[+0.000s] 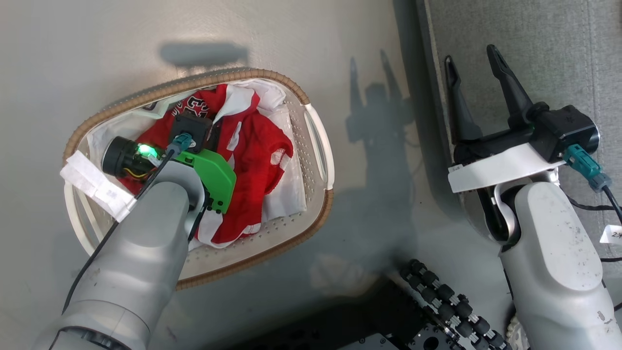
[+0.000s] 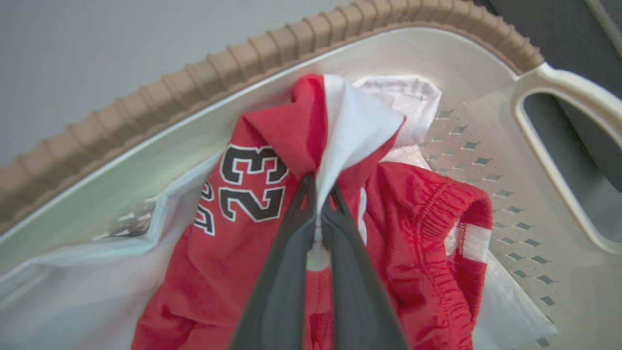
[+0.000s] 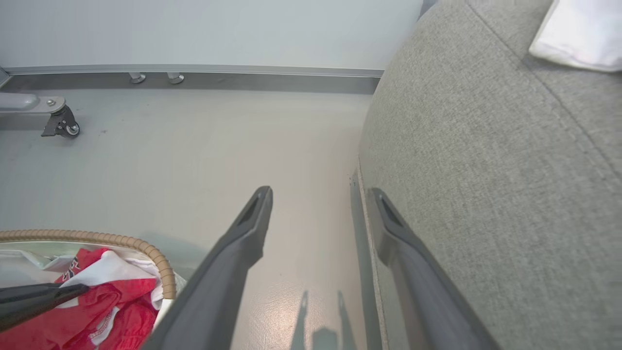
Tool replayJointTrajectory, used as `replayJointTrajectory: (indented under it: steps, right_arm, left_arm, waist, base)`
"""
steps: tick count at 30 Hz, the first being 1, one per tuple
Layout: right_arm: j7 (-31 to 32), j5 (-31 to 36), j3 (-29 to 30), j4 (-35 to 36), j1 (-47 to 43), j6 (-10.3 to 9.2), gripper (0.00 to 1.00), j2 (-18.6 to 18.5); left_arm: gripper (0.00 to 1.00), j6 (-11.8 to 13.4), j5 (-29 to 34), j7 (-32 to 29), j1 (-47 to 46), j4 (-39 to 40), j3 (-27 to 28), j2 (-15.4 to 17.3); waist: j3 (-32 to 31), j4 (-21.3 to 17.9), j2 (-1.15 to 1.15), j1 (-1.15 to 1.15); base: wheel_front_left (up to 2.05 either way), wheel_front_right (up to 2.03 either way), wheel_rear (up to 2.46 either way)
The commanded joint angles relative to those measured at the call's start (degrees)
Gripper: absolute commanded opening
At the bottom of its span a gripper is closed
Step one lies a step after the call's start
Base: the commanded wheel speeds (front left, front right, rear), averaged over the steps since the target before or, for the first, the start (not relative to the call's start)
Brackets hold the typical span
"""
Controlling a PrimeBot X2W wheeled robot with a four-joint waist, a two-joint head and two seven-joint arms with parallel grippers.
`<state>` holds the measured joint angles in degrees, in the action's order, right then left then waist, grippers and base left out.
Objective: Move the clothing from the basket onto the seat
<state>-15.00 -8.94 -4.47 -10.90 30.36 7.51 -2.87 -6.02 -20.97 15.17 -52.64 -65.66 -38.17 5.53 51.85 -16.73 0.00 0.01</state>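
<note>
Head view: the left forearm and green camera mount (image 1: 214, 175) sit over the middle of the clothing (image 1: 257, 146), so the fingertips are hidden there. Left wrist view fills the gap: left gripper (image 2: 318, 189) pinched tight on a red-and-white fold beside the "23" print (image 2: 252, 182). Clothing is all inside the basket (image 1: 272, 77), heaped on a white liner sheet (image 1: 294, 189). Right gripper (image 1: 470, 54) is spread wide and empty over the seat (image 1: 534, 48) edge, well apart from the basket. White item (image 3: 578, 34) on the seat is cropped, can't identify.
</note>
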Motion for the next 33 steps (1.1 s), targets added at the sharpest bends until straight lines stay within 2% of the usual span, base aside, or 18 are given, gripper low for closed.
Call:
replayJointTrajectory:
  steps: [1, 11, 21, 33]
  right_arm:
    - [-0.27, -0.27, 0.16, -0.34, 0.73, -0.04, 1.0, -0.1]
    - [-0.26, -0.48, -0.87, -2.36, -0.73, -0.04, 1.0, -0.13]
    - [-0.26, 1.14, -0.53, -5.88, -5.26, -0.04, 1.0, -0.16]
    - [-0.26, 2.58, 1.26, -10.36, -15.3, -0.04, 1.0, -0.67]
  left_arm:
    - [0.0, -0.21, -0.23, -0.03, 0.84, 0.52, 0.39, 0.12]
    - [0.0, -1.07, -2.43, -0.04, 10.04, 6.05, 4.1, -0.92]
    - [0.0, -1.43, -2.11, -0.03, 20.51, 15.28, 7.22, -2.11]
    - [0.0, -1.48, 1.71, -0.01, 30.19, 34.09, 10.51, -2.21]
  waist:
    - [-0.77, -0.08, 0.0, -0.01]
    - [-10.93, 1.46, 0.0, -0.01]
    - [-24.46, 6.69, 0.0, -0.01]
    - [-39.07, 12.68, 0.0, -0.01]
  base:
    - [0.0, 0.0, 0.0]
    - [0.0, 0.0, 0.0]
    - [0.0, 0.0, 0.0]
    - [0.0, 0.0, 0.0]
